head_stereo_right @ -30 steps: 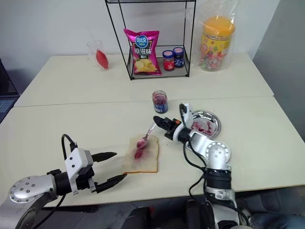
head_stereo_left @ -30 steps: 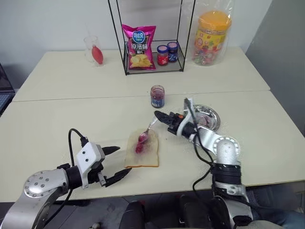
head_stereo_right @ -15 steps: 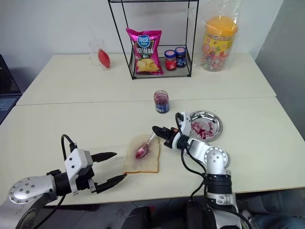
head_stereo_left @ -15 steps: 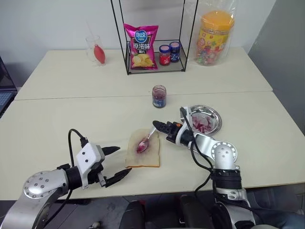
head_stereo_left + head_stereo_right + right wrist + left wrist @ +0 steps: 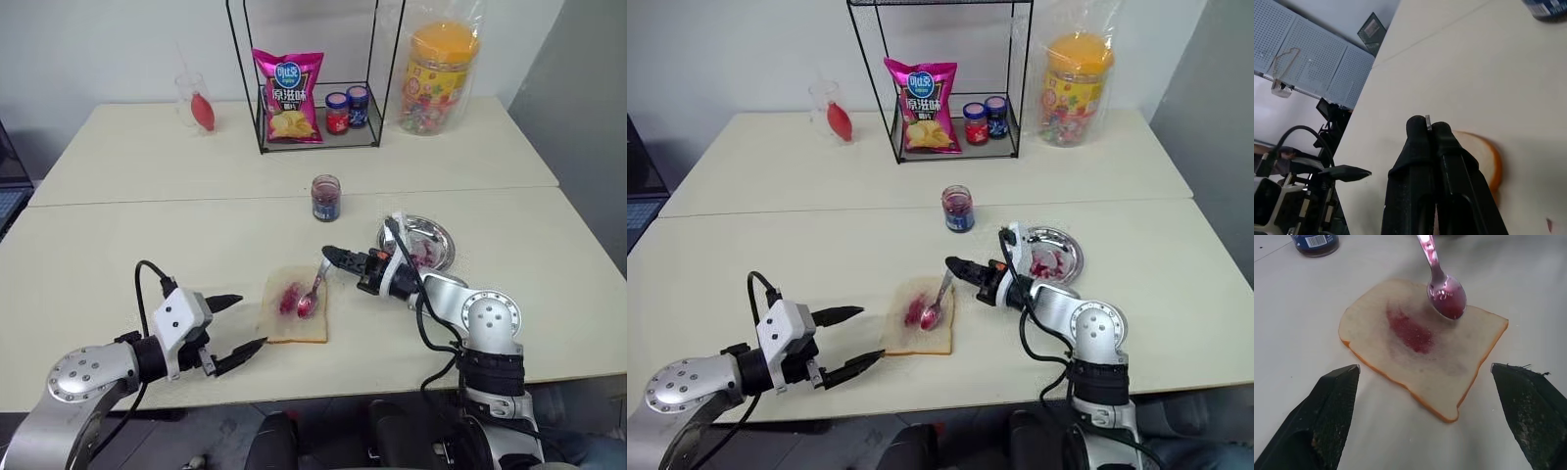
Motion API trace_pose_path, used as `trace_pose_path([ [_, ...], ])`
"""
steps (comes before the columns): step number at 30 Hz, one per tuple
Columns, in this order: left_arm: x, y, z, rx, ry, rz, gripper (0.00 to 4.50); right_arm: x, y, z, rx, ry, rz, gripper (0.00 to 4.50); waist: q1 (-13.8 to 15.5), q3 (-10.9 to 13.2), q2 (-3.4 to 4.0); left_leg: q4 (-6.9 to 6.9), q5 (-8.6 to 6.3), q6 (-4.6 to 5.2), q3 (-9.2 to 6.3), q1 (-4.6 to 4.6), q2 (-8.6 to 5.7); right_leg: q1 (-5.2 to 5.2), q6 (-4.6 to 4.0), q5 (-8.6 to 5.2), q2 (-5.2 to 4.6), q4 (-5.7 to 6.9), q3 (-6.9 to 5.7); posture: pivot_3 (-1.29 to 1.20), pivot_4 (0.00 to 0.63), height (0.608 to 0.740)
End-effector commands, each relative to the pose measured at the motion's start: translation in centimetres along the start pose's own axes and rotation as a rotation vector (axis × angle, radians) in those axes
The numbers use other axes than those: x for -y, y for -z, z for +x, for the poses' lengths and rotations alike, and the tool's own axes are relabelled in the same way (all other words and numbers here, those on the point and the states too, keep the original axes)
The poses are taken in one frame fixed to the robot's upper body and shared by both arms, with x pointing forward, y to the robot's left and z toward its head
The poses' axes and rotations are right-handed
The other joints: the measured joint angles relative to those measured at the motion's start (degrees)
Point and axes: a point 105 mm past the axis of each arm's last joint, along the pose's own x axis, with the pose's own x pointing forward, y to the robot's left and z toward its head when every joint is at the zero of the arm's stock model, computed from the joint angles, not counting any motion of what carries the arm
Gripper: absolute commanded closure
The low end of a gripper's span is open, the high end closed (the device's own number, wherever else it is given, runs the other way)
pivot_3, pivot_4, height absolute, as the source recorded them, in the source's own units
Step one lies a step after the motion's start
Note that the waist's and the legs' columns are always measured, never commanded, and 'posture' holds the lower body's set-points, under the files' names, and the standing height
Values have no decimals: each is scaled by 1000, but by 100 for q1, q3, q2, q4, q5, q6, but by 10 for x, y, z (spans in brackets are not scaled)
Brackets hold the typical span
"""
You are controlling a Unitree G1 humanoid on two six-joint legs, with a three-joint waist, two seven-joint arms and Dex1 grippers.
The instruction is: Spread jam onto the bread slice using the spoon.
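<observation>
**Spoon on the bread, my right gripper pinching its handle**

From my head camera, the bread slice (image 5: 296,316) lies flat on the cream table (image 5: 118,255), near the front edge, with a patch of purple jam (image 5: 289,299) in its middle. My right gripper (image 5: 329,255) reaches in from the right, its two black fingers pressed together on the top of the spoon (image 5: 313,291) handle. The spoon slants down and toward me from that grip, its bowl resting on the right part of the slice, just beside the jam patch. My left gripper (image 5: 235,323) hovers to the left of the slice, fingers spread wide with nothing between them, tips pointing at the bread but apart from it. Behind the bread stands the small glass jam jar (image 5: 324,198), and to its right, close behind my right wrist, the round metal dish (image 5: 431,235) with red smears in it. Further back a wire rack (image 5: 313,117) holds a pink chip bag (image 5: 287,95) and two small lidded jars (image 5: 346,109); a big candy jar (image 5: 437,76) with an orange lid stands to its right.

From my left wrist, the bread slice (image 5: 1422,357) sits between my two parted fingers (image 5: 1327,421), untouched by either. The jam-coated spoon bowl (image 5: 1447,296) lies on the crumb near the slice's far edge, beside the darker smear (image 5: 1410,330).

From my right wrist, my fingers (image 5: 1437,176) are clamped tight together, with the thin metal end of the handle peeking out between their tips. Past them shows a curved edge of the bread (image 5: 1484,156), and farther off my open left gripper (image 5: 1347,172).
</observation>
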Motion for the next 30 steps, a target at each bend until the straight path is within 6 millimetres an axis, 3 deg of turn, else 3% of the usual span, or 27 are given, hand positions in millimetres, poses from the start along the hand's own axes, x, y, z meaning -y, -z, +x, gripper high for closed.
trace_pose_path([
  [1, -3, -11, -1, 28, -3, 63, 0, -23, -17, -2, 68, -93, -94, 4489, 0, 0, 0, 0, 0, 0, 0, 0, 0, 0, 0, 0, 0, 0, 0, 0, 150, 740],
  [6, -7, -36, 8, 95, 11, 111, 0, -31, -42, -14, 168, -110, -153, 4489, 15, 0, 0, 0, 0, 0, -1, 0, 0, 1, 2, 1, 0, 1, -1, 0, 150, 740],
  [11, 2, -79, 26, 199, 133, 167, 0, -28, -78, -39, 295, -61, -203, 4489, 62, -1, -3, 3, 1, -1, -1, -2, -3, 3, 7, 5, 0, 1, 2, 0, 150, 740],
  [15, 9, -100, 39, 236, 232, 202, 0, -18, -110, -71, 422, 41, -248, 4489, 67, -1, -2, 3, 1, 0, 1, -4, -3, 2, 8, 5, 1, -1, 3, 0, 150, 740],
  [19, 7, -118, 52, 280, 250, 178, 0, -4, -127, -97, 513, 147, -252, 4489, 85, -1, -2, 3, 1, 0, 2, -3, -4, 3, 8, 5, 1, 0, 4, 0, 150, 740],
  [23, 3, -128, 78, 250, 232, 220, 0, 25, -142, -129, 599, 307, -235, 4489, 73, -1, -2, 3, 1, 1, 2, -1, -4, 4, 8, 5, 5, 3, 6, 0, 150, 740],
  [30, 7, -135, 117, 244, 240, 221, 0, 77, -138, -146, 603, 469, -159, 4489, 52, -1, -1, 6, 2, 1, 12, 1, -7, 4, 9, 6, 6, 2, 20, 0, 150, 740],
])
